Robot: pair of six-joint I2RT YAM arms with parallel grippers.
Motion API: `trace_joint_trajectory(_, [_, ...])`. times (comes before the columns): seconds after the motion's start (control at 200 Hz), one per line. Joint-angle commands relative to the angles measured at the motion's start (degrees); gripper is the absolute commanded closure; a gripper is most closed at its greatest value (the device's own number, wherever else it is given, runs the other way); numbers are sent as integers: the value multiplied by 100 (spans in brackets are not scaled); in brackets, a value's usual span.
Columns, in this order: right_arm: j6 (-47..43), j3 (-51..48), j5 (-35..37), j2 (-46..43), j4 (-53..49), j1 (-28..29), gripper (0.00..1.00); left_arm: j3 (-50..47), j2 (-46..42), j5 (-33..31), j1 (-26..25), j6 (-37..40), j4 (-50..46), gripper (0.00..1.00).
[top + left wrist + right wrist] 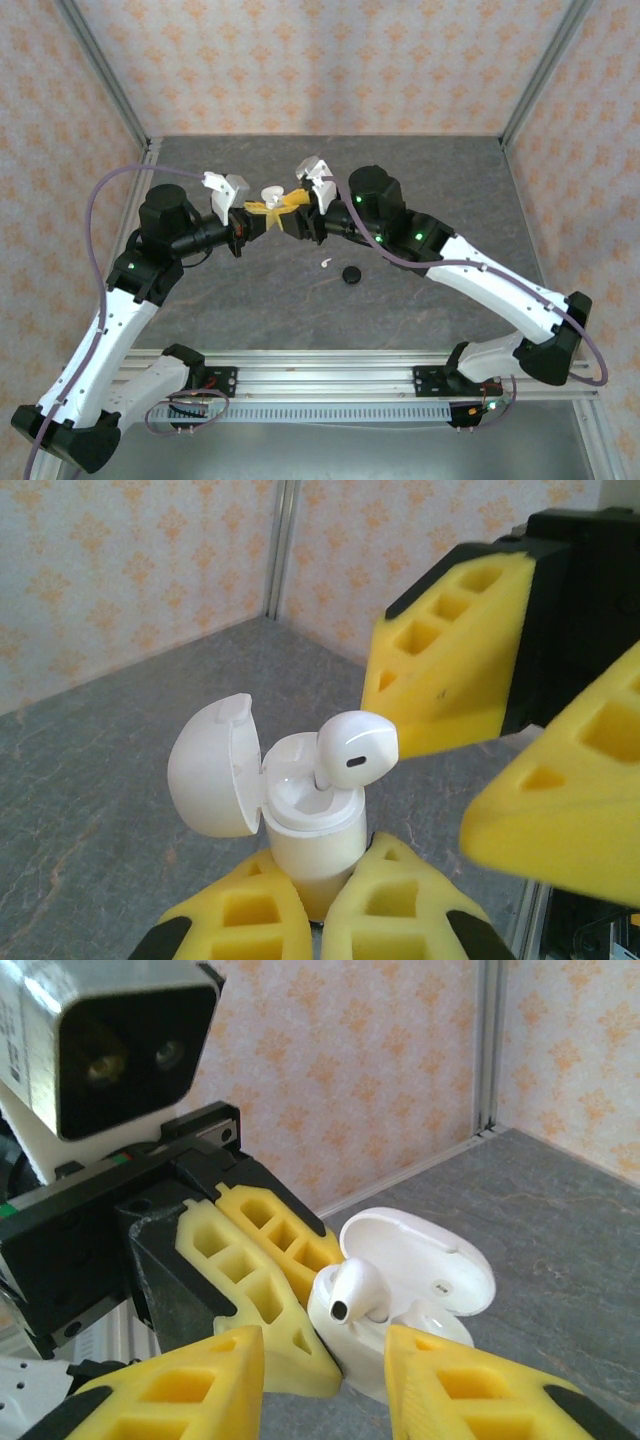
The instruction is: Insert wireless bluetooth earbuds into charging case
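Note:
My left gripper [322, 860] is shut on the base of a white charging case [312, 832], held upright with its lid [208, 766] swung open to the left. A white earbud [357, 748] stands in the case with its stem down in a slot and its head sticking out above the rim. My right gripper [325, 1380] is open, one yellow finger [180, 1390] on each side of the case [350, 1350], and touches neither the case nor the earbud [358, 1288]. From above, both grippers [258, 212] [290, 208] meet over the middle of the table. Another white earbud [325, 262] lies loose on the table.
A small round black thing [351, 274] lies on the grey table [450, 180] just right of the loose white earbud, in front of the right arm. Patterned walls and metal frame posts [110, 80] close in the back and both sides.

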Motion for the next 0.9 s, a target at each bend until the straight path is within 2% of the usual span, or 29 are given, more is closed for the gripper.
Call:
trace_joint_trajectory(0.0, [224, 116, 238, -364, -17, 27, 63, 62, -114, -98, -47, 40, 82, 100])
trace_joint_trajectory(0.175, [439, 224, 428, -511, -327, -23, 63, 62, -114, -91, -48, 60, 74, 100])
trace_joint_trajectory(0.41, [1006, 340, 444, -493, -468, -295, 80, 53, -108, -22, -48, 88, 87, 100])
trace_joint_trajectory(0.896, [1608, 725, -194, 35, -573, -305, 87, 35, -144, 121, -51, 95, 85, 100])
